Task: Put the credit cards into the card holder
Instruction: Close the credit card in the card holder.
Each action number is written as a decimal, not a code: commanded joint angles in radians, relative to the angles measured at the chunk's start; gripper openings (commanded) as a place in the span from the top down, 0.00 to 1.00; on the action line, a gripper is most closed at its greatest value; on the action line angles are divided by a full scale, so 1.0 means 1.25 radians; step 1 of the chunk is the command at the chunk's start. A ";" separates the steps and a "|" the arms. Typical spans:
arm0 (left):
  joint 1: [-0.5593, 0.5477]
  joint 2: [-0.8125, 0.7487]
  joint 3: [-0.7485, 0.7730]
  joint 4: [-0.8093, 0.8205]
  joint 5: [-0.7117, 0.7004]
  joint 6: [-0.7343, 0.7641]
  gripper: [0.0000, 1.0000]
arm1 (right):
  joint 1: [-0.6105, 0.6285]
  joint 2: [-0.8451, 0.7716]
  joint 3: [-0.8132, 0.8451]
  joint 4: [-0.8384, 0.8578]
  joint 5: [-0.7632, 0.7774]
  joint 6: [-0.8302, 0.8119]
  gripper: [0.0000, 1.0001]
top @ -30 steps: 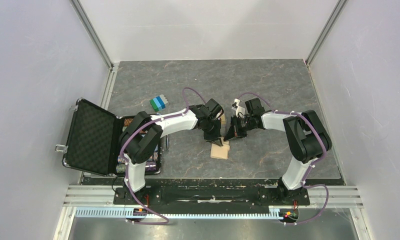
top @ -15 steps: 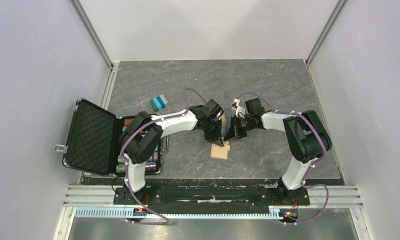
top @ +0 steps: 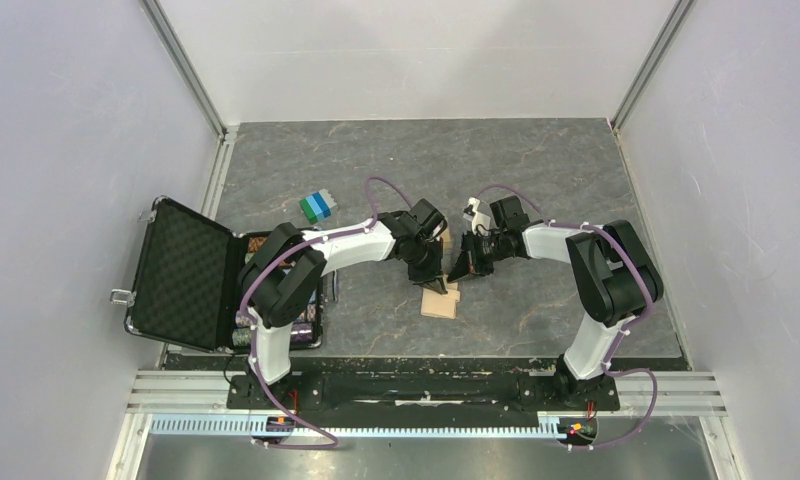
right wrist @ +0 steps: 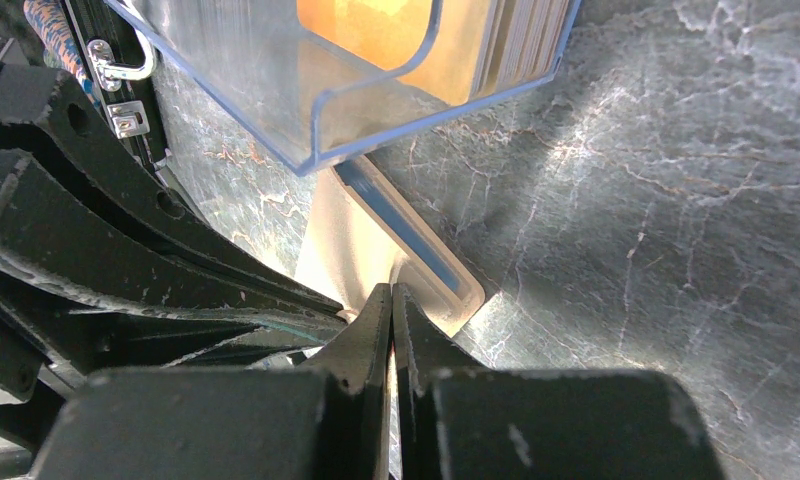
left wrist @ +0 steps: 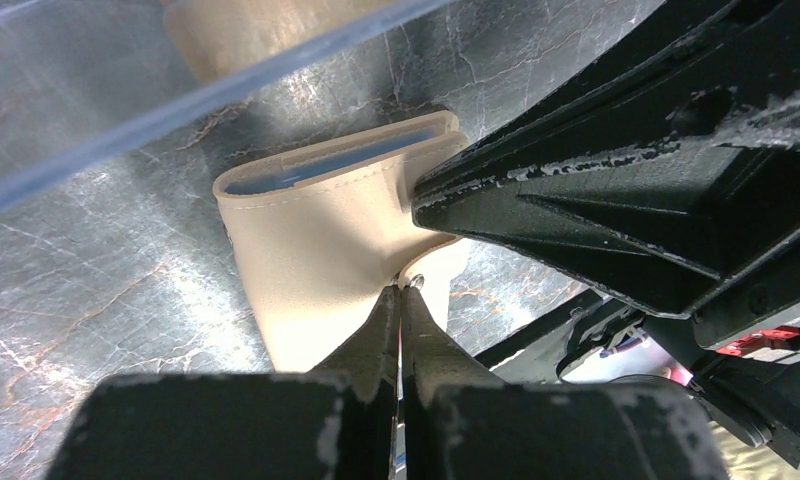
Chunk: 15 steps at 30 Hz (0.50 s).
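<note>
holding exactly as a second ago, my left pincer [left wrist: 401, 290] and right pincer [right wrist: 391, 295] stay clamped together on the card holder [left wrist: 316, 250], on the table [top: 536, 170] beside the clear box [right wrist: 276, 90], so no card is in yet.

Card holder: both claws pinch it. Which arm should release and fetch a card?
Right, probably. The left claw and right claw both pinch the card holder. The clear box of credit cards lies just ahead of the right claw; the left wrist view shows only its edge.
</note>
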 commanded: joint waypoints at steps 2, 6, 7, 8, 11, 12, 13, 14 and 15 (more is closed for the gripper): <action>-0.005 -0.022 -0.001 -0.016 -0.014 0.041 0.98 | -0.002 0.017 0.005 -0.029 0.108 -0.040 1.00; -0.010 -0.018 -0.004 -0.026 -0.021 0.046 0.98 | -0.003 0.004 0.010 -0.033 0.103 -0.042 1.00; -0.011 -0.018 -0.006 -0.030 -0.026 0.046 0.98 | -0.003 -0.003 0.012 -0.034 0.100 -0.043 1.00; -0.011 -0.019 -0.007 -0.035 -0.031 0.047 0.98 | -0.002 -0.009 0.013 -0.033 0.094 -0.044 1.00; -0.012 -0.020 -0.012 -0.039 -0.044 0.050 0.98 | -0.002 -0.029 0.018 -0.033 0.078 -0.048 1.00; -0.013 -0.019 -0.011 -0.040 -0.047 0.052 0.98 | -0.002 -0.035 0.019 -0.034 0.071 -0.048 1.00; -0.012 -0.017 -0.010 -0.041 -0.049 0.052 0.98 | -0.002 -0.042 0.019 -0.033 0.065 -0.048 1.00; -0.013 -0.014 -0.008 -0.042 -0.050 0.053 0.98 | -0.002 -0.047 0.019 -0.034 0.058 -0.048 1.00; -0.013 -0.010 -0.006 -0.042 -0.049 0.055 0.98 | -0.002 -0.053 0.019 -0.035 0.051 -0.049 1.00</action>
